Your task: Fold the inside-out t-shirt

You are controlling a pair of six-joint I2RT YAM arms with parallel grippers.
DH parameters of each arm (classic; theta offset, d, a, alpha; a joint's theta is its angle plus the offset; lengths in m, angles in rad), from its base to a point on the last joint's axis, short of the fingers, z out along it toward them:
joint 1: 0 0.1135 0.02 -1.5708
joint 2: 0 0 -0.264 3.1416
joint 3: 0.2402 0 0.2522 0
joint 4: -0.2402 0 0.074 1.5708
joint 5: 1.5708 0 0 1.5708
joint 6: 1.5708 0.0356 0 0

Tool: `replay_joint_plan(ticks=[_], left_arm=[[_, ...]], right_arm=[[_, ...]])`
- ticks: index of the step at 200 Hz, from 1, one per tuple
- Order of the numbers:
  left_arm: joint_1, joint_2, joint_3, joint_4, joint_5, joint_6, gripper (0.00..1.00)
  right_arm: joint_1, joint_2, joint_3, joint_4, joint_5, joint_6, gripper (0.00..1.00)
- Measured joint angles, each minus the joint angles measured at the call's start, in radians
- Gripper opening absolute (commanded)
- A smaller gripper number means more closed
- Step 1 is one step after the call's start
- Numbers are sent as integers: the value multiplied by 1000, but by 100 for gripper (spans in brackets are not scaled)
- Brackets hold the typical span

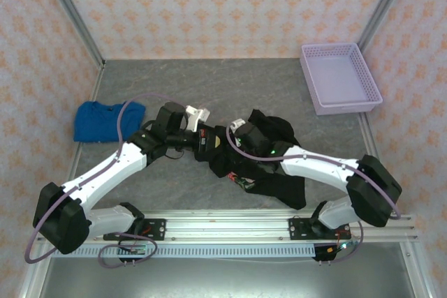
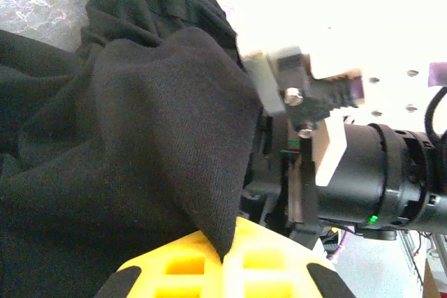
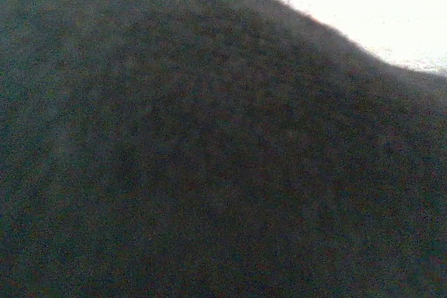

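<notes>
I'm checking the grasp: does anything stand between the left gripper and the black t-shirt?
Nothing visible does. Cloth of the black t-shirt runs straight down into the left gripper, with a fold tucked between its yellow fingers.

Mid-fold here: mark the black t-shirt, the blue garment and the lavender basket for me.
black t-shirt [image 1: 279, 188], top external view, on its bunched lower right part.
blue garment [image 1: 98, 122], top external view, on its middle.
lavender basket [image 1: 340, 78], top external view, on its bare floor.
</notes>
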Motion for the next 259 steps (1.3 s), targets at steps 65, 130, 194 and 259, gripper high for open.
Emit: replay_joint_plan(ticks=[65, 130, 194, 259], left_arm=[[9, -5, 0, -15, -4, 1, 0], [15, -59, 2, -76, -287, 17, 0], [14, -51, 25, -90, -489, 47, 0], [14, -45, 38, -91, -506, 58, 0]], right_arm=[[-18, 102, 27, 108, -39, 37, 0], [-100, -109, 71, -61, -202, 38, 0], [-237, -223, 133, -107, -507, 143, 0], [-257, -220, 136, -121, -581, 176, 0]])
